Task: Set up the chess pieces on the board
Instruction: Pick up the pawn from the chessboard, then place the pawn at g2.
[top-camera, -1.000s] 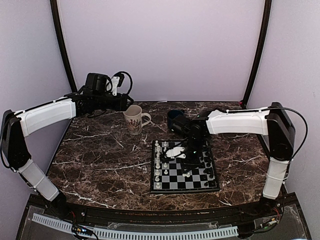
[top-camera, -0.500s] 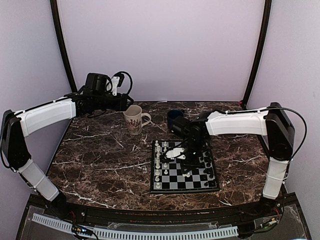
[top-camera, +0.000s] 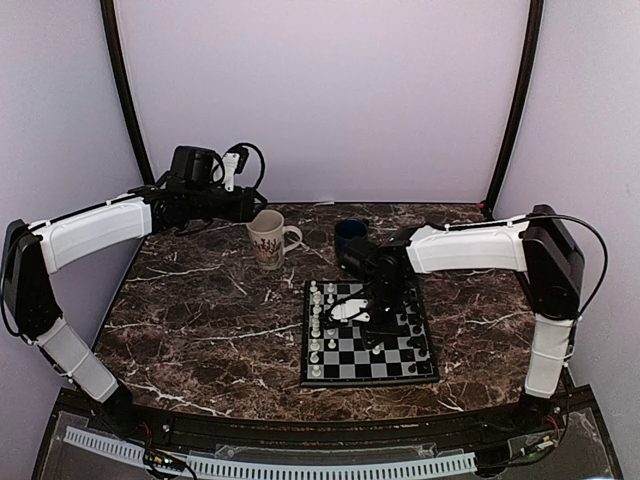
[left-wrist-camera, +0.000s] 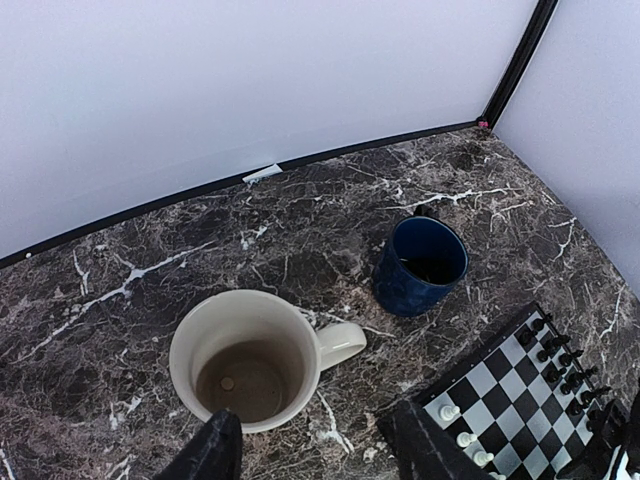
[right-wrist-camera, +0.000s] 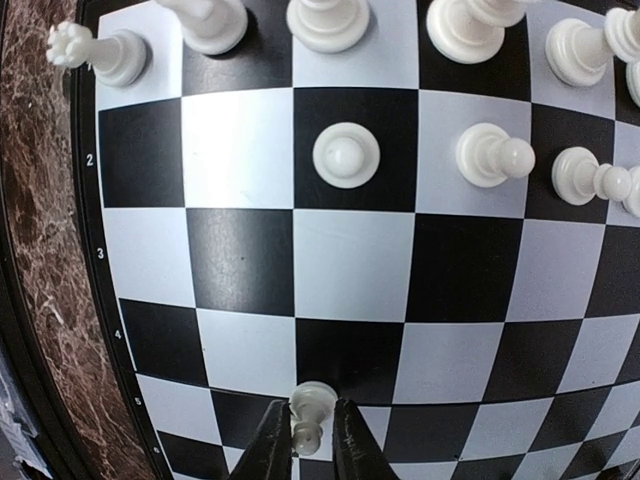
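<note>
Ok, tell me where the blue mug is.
In the top view the blue mug stands right of the cream mug, just behind the far edge of the board.

Glossy marble-look table (top-camera: 200, 320), smooth plastic chess pieces (right-wrist-camera: 345, 155), sheeny board (right-wrist-camera: 350, 255), glazed cream mug (left-wrist-camera: 245, 360), glossy blue mug (left-wrist-camera: 420, 265)

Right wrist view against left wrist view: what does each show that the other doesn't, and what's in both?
Only the right wrist: a white pawn standing between the right gripper's open fingers, and the edge numbers printed along the border. Only the left wrist: the cream mug, the blue cup, the back wall and the open left gripper. Both: the board, white pieces standing on it, and the marble table.
</note>
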